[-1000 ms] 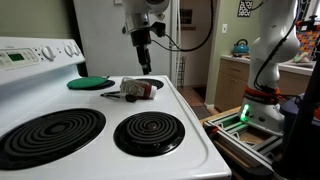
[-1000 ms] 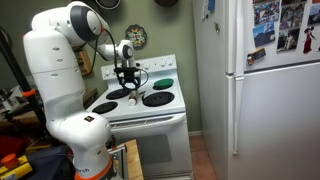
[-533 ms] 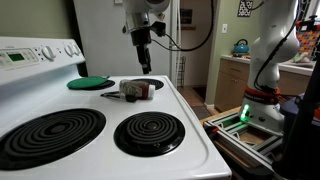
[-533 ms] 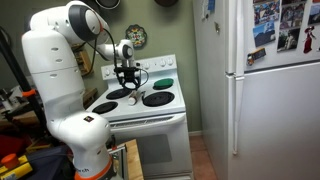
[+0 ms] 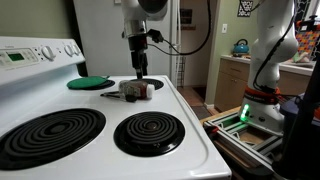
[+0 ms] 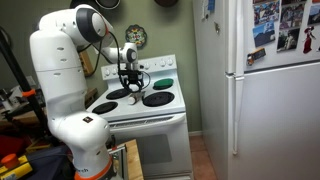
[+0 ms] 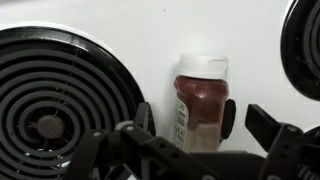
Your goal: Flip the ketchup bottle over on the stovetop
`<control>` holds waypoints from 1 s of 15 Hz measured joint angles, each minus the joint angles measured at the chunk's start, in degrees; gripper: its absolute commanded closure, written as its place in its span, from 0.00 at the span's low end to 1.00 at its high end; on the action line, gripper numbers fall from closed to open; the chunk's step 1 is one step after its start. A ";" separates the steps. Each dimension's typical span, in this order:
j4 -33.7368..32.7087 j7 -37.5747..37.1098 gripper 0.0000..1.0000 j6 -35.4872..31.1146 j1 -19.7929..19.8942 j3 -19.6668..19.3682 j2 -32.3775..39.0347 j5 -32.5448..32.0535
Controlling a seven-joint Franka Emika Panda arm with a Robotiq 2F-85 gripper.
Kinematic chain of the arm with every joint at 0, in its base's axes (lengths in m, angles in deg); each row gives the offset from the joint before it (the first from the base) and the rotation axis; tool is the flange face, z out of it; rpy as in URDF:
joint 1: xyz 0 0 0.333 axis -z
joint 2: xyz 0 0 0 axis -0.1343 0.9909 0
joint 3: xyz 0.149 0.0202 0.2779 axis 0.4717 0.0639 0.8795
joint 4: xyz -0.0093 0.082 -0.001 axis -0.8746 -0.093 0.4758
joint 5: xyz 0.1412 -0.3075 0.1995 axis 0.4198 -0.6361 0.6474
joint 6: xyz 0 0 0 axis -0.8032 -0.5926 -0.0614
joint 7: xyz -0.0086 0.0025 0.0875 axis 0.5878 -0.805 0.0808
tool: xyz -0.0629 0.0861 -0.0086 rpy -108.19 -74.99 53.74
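White enamel of the stovetop [image 5: 195, 125] carries the bottle [image 5: 141, 90] on its side, beyond the two near coils [image 5: 148, 132] and right of the green disc [image 5: 88, 82]. The gripper [image 5: 138, 72] hangs just above it, jaws spread apart. In the wrist view the bottle lies directly under the gripper [image 7: 187, 118], with its long axis running away from the camera, its cap [image 7: 203, 66] at the far end, and one finger on each side of its body. A straight descent looks enough to clamp it across its width.
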 measured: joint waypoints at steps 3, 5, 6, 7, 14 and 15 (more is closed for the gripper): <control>0.00 -1.97 0.00 -2.27 0.00 0.32 1.86 -0.09; -0.01 -2.85 0.00 -2.55 0.00 0.58 2.66 -0.09; -0.02 -3.01 0.00 -2.55 0.00 0.69 2.92 -0.09; -0.01 -3.11 0.00 -2.55 0.00 0.78 3.14 -0.09; -0.09 -6.02 0.34 -3.42 0.00 0.94 4.75 -0.09; -0.10 -6.72 0.42 -3.73 0.00 0.94 5.06 -0.20</control>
